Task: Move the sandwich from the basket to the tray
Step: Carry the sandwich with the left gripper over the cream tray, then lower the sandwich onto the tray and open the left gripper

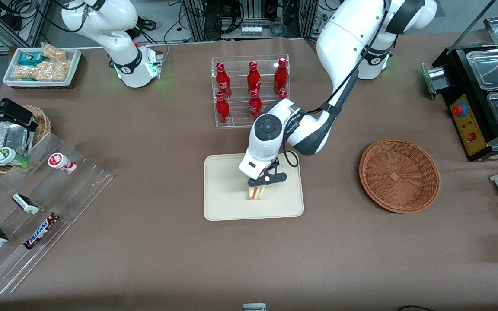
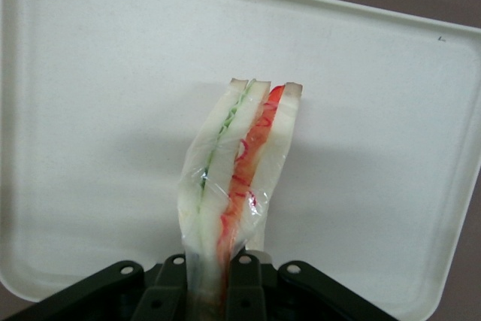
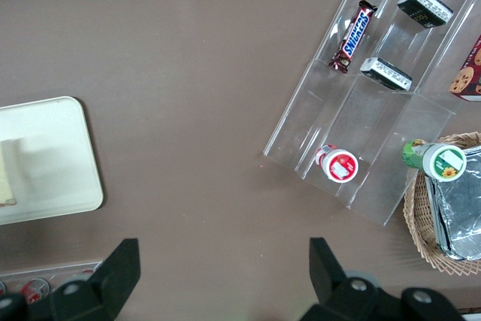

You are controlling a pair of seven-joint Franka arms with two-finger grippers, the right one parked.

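I am holding the small triangular wedge sandwich (image 1: 256, 192) of pale bread with red-orange and green filling, sealed in clear wrap, over the large flat cream-beige rectangular tray (image 1: 225, 203) with rounded corners and a low rim. My black two-finger gripper (image 1: 261, 185) is clamped on one end of the wedge, its fingers (image 2: 244, 291) pinching the wrap and bread from both sides; the rest of the sandwich (image 2: 239, 178) is sticking out freely above the tray floor (image 2: 98, 110). From the front the wedge looks to be at or just above the tray, near its middle, but I cannot tell whether it is touching.

To finish this well, I judge I should be lowering gently until the free end is resting on the tray, then parting the fingers only enough to let the wrap slip out, and lifting straight up so the film is not dragged along. The bread is soft and is already bowing a little under the squeeze, so pressing down hard would likely crush it.

The round shallow reddish-brown woven wicker basket (image 1: 399, 175) is sitting empty, well apart from the tray, toward my end of the brown table (image 1: 154, 259). Farther from the front camera than the tray, a clear acrylic rack of red bottles (image 1: 251, 90) is standing near my arm, so a straight rise seems safest. A tiered clear acrylic stand with snack bars (image 1: 37, 216) is lying toward the parked arm's end.
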